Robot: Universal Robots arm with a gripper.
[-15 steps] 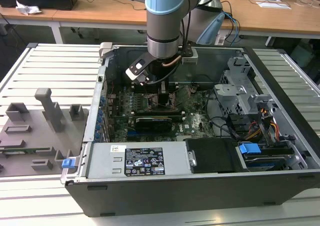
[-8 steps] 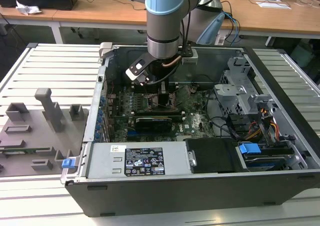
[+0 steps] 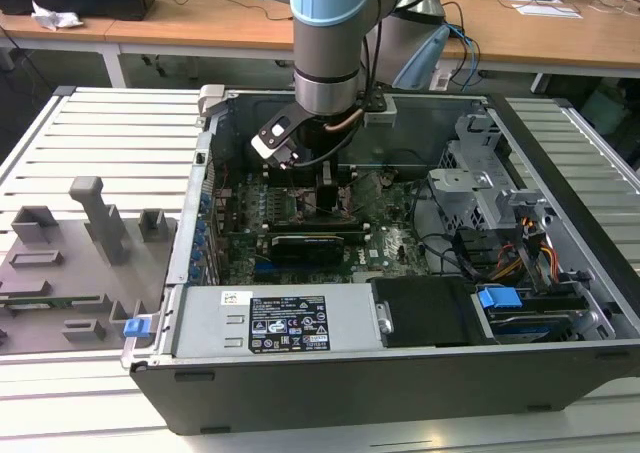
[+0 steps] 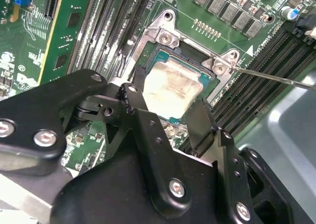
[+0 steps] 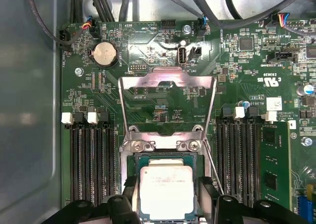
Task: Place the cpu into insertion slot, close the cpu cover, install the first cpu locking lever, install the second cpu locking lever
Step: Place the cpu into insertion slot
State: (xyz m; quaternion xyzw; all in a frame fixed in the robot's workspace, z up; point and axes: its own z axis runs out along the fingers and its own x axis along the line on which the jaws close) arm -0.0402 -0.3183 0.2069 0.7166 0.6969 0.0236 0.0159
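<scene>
The cpu [image 5: 165,189] [image 4: 173,88], a pale silver square chip, lies flat within the insertion slot [image 5: 163,146] [image 4: 168,36], whose shiny rim is ringed by green board. My gripper [image 5: 167,197] [image 4: 168,108] is low over the slot, its black fingers [image 5: 129,192] open on two opposite sides of the chip. The cpu cover [image 5: 168,78], a silver frame with a cut-out centre, stands swung open away from the slot. A thin wire lever [image 5: 213,169] [image 4: 276,78] runs beside the slot. In the exterior view the gripper [image 3: 325,188] reaches down into the open computer case [image 3: 400,373].
Long black memory slots [image 5: 91,159] [image 5: 242,155] flank the socket on both sides. Cables [image 5: 98,1] hang past the board's edge. A drive cage [image 3: 480,173] and power supply [image 3: 280,323] crowd the case. A grey fixture [image 3: 95,213] sits on the slatted table at the exterior view's left.
</scene>
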